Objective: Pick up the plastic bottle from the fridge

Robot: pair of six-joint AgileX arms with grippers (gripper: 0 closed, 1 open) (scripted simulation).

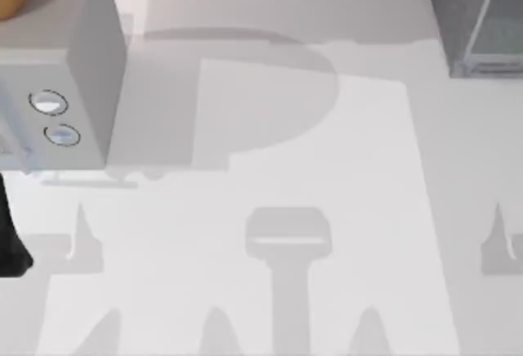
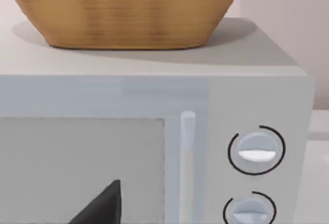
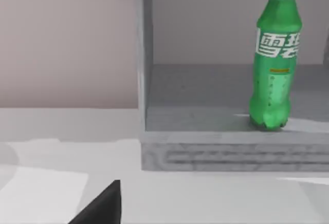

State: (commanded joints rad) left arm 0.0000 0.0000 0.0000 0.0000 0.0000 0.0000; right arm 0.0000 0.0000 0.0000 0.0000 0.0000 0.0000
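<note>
Right wrist view shows a green bottle (image 3: 273,59) standing upright inside the open fridge (image 3: 226,149), ready to grab; claws, cannot tell.

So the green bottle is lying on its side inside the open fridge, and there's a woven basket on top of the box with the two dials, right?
Not quite: the green bottle stands upright on the floor of the open fridge, as the right wrist view shows. The woven basket does sit on top of the box with the two dials.
</note>
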